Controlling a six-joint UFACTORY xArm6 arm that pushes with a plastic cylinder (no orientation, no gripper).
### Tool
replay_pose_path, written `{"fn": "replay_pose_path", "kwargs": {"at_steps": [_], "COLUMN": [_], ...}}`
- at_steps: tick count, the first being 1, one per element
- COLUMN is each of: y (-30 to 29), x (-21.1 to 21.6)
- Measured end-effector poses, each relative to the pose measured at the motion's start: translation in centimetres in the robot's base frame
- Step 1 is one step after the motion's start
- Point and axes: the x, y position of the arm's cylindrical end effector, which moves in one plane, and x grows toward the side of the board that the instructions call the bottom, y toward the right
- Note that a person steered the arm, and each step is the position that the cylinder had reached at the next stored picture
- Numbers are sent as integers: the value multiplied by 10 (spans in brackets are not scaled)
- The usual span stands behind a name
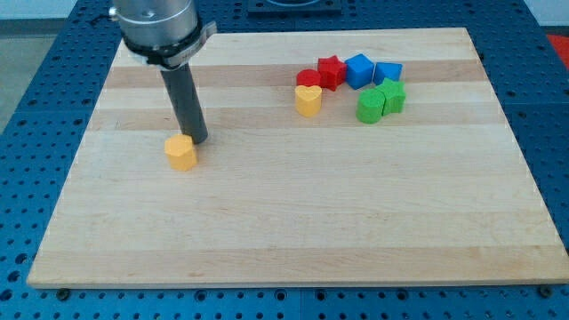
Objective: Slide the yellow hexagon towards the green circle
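Observation:
The yellow hexagon (181, 152) lies left of the board's middle. My tip (198, 140) stands right against its upper right side, touching or nearly so. The green circle (370, 106) lies far to the view's right near the top, in a cluster of blocks. A green star-like block (392, 95) sits against its right side.
A yellow heart (308, 99) lies left of the cluster. A red circle (308, 79), a red star (332, 71), a blue cube (359, 70) and a blue block (388, 72) sit above the green blocks. The wooden board (293, 222) rests on a blue perforated table.

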Motion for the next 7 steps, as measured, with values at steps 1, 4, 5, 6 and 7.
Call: {"fn": "replay_pose_path", "kwargs": {"at_steps": [1,4,5,6,7], "y": [13,47,38,-15,-86], "x": [18,40,77,91,91]}}
